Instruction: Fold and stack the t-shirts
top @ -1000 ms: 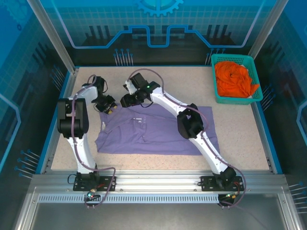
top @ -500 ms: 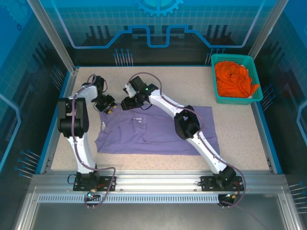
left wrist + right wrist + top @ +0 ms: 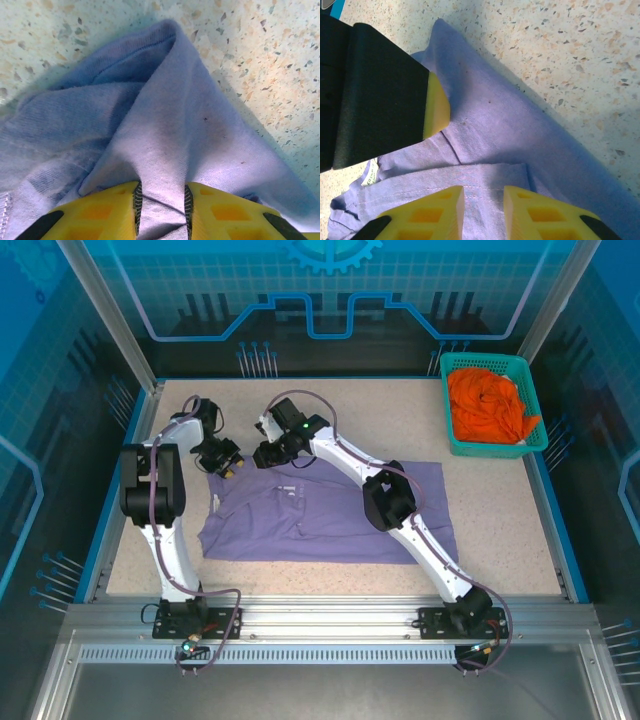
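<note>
Speckled table [image 3: 400, 420]: purple t-shirt [image 3: 320, 520], teal basket [image 3: 495, 449]

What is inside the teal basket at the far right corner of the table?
A crumpled orange t-shirt lies bunched in the teal basket and covers most of the inside. The basket floor is hidden, so whether anything lies under the shirt cannot be told.

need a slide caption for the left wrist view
Left gripper shut on a raised fold of the lavender t-shirt, speckled table behind.

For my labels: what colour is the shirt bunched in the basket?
Bright orange. The t-shirt shows best in the top external view.
</note>
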You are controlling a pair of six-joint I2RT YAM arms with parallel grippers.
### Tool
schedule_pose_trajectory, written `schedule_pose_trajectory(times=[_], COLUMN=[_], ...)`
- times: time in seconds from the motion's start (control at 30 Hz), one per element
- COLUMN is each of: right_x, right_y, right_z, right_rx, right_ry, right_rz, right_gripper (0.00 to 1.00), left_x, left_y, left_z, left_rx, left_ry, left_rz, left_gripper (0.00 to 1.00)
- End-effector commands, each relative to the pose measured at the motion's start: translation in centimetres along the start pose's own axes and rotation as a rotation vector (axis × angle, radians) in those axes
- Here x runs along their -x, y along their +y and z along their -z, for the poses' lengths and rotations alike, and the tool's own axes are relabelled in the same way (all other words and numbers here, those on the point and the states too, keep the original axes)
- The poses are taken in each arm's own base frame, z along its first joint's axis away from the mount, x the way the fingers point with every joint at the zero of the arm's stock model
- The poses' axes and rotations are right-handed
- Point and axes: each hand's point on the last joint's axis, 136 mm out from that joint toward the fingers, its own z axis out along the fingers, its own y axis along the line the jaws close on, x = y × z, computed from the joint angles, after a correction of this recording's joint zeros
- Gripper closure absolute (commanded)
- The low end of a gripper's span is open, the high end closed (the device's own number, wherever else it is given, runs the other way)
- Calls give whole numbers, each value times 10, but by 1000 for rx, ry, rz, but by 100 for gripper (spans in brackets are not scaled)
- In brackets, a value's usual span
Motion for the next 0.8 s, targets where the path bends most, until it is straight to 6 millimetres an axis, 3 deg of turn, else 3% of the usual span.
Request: schedule_pose_trajectory(times=[0.0,0.1,0.2,0.33,0.77], right_x=[-4,-4,-4,-1,-13], right_y=[11,8,0,-5,6], right_z=[-5,-6,-4,-3,-15], right_rx=[24,5,-45,-75,-28], right_ry=[13,14,9,-5,33], right_rz=[25,28,29,30,38], right_gripper=[74,72,61,56,65], left_x=[2,3,2,2,2], left_y=[-2,-2,-2,-3,-4], left_z=[2,3,4,4,3], left_rx=[-6,-7,-8,-11,-14], left_ry=[22,21,23,24,27], left_rz=[0,-1,0,-1,0], left_gripper=[69,68,68,67,67])
